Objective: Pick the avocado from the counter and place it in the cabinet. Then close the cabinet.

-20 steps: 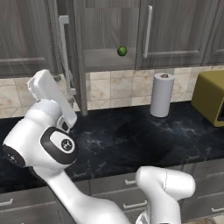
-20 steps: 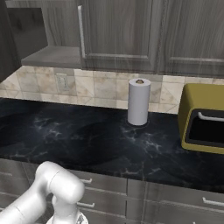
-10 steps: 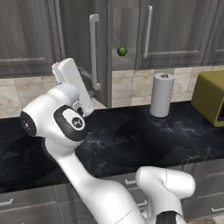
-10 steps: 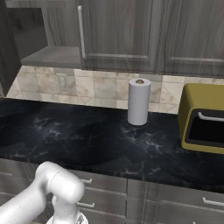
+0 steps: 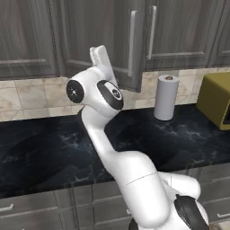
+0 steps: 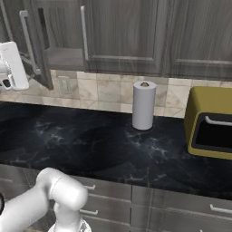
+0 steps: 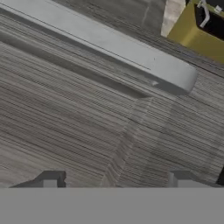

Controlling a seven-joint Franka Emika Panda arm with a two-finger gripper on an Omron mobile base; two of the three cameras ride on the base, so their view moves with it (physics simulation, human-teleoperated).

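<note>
Beige and cream stone tiles cover the wall, with a pale outlet plate set into them just off to the claw's side. A white paper-towel roll stands upright well away from the claw, and past it sits a boxy olive-yellow appliance with a dark opening. Grey drawers with short horizontal handles run far below the claw's height. Soft, even light.

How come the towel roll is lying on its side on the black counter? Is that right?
Not quite. The towel roll is on the black counter, but it stands upright, not on its side. The right base view shows this.
</note>
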